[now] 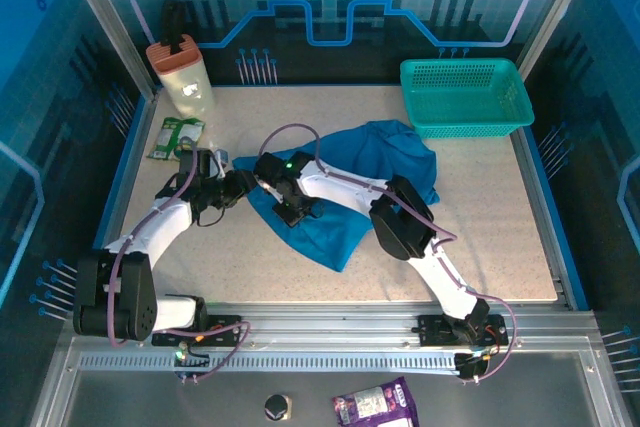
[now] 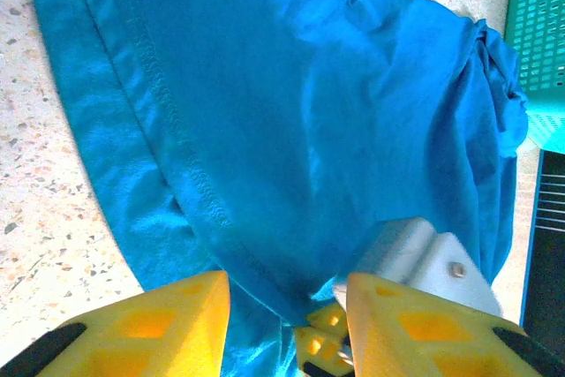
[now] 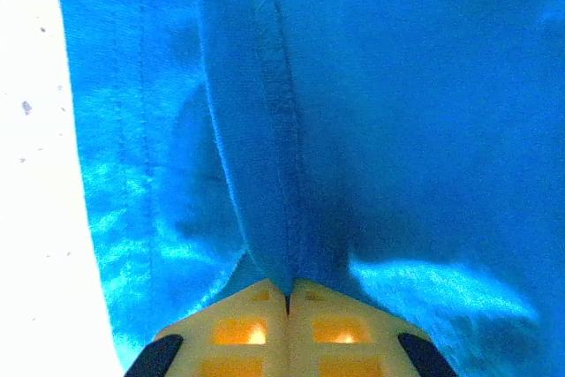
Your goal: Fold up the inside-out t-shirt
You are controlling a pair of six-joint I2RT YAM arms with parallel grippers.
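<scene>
Blue cloth, soft and creased, lies loosely on the counter (image 1: pixel 500 237): the inside-out t-shirt (image 1: pixel 345 232) is bunched at the end nearest the basket (image 1: pixel 470 125), close to that basket's near-left corner, and trails away from it toward the near left, where it narrows to a point. Much of the shirt is spread nearly flat, but no clean fold shows, so I judge the task barely begun, with the step in hand being to take hold of an edge so the shirt can be opened out.

At the end of the shirt far from the basket, the right gripper (image 3: pixel 287 293) is pinched shut on a stitched ridge of the cloth, its yellow fingers (image 3: pixel 238 328) meeting with the seam between them. Just beside it, the left gripper (image 2: pixel 282 278) stands with its jaws apart; the hem runs into the gap, but nothing is clamped.

Next, probably, the left gripper has to close on that hem without catching the right one, and then both must draw apart to stretch the edge straight.
</scene>
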